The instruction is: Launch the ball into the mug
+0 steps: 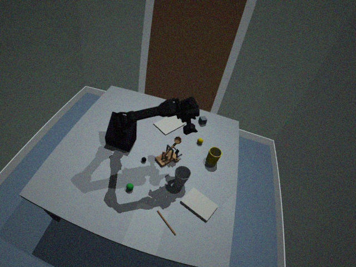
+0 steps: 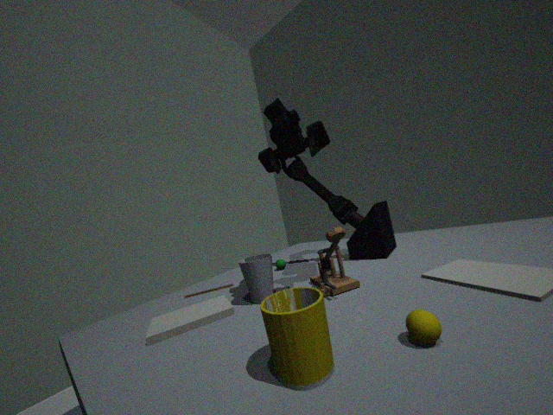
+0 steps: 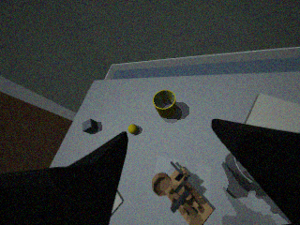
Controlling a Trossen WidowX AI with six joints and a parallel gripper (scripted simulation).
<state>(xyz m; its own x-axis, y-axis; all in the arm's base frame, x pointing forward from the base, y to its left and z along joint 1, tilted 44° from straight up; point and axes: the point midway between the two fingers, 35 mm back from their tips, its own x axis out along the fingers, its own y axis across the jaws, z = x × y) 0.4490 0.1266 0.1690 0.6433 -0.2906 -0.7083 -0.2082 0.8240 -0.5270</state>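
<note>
My gripper [image 2: 295, 158] [image 3: 169, 129] is open and empty, high above the table. The wooden catapult [image 1: 163, 161] [image 2: 339, 284] [image 3: 199, 217] stands mid-table with its arm raised; its cup [image 1: 177, 140] [image 2: 335, 233] [image 3: 162, 184] looks empty. The yellow mug [image 1: 213, 158] [image 2: 300, 346] [image 3: 165, 112] stands upright beyond the catapult from the arm's base. A yellow ball [image 1: 199, 141] [image 2: 422, 327] [image 3: 133, 128] lies near the mug. A green ball [image 1: 129, 186] [image 2: 280, 264] and a small black ball [image 1: 143, 159] lie on the arm's side.
A grey cup [image 1: 182, 176] [image 2: 257, 278] stands beside the catapult. Two pale slabs [image 1: 199, 202] [image 1: 168, 124] lie on either side. A wooden stick [image 1: 166, 222] [image 2: 208, 290] lies near the front edge. A grey block [image 1: 202, 120] [image 3: 90, 126] sits near the back edge.
</note>
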